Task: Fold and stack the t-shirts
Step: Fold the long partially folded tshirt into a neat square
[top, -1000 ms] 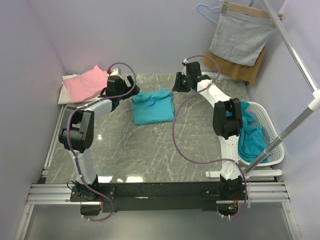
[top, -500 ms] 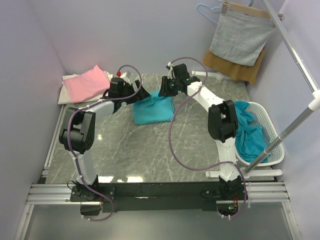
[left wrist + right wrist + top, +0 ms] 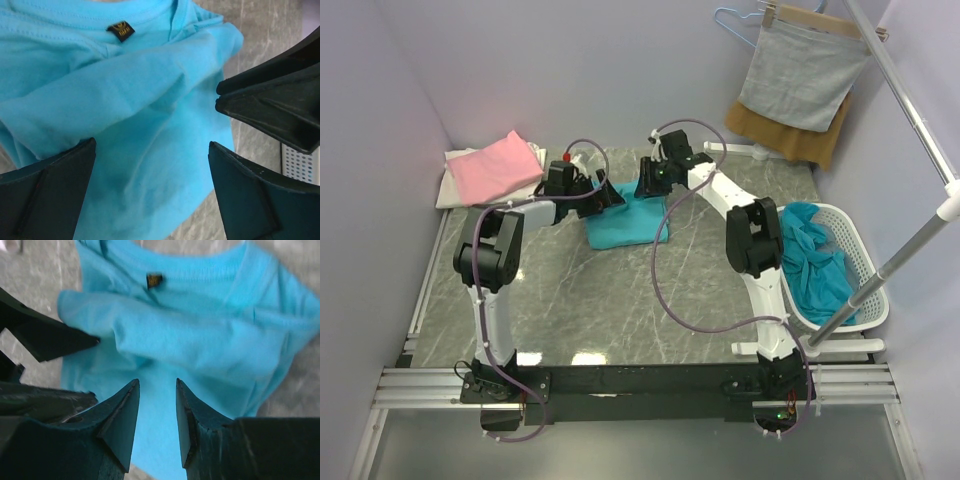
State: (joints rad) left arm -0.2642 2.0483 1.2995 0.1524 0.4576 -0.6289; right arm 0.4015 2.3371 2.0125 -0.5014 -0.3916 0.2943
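The folded teal t-shirt [image 3: 625, 222] lies on the grey marbled tabletop [image 3: 600, 300], toward the far side and about midway between the two arms. Both arms reach in over its far edge from opposite sides.

The left hand [image 3: 607, 195] sits at the shirt's far left corner. In the left wrist view its fingers [image 3: 47, 195] are spread wide, the cloth stretches across the whole gap below them, and nothing is pinched. The collar with its small dark neck label [image 3: 120, 31] lies beyond the fingertips.

The right hand [image 3: 645, 183] sits just beside it, over the far edge near the collar, tip to tip with the left hand. In its own wrist view its fingers [image 3: 120, 425] stand only narrowly parted, with teal fabric showing through the slit; whether they touch the cloth cannot be told.

A folded pink t-shirt [image 3: 495, 165] rests on pale cloth at the far left, well apart from both hands. At the right edge a white laundry basket [image 3: 868, 262] holds more crumpled teal garments [image 3: 815, 270].
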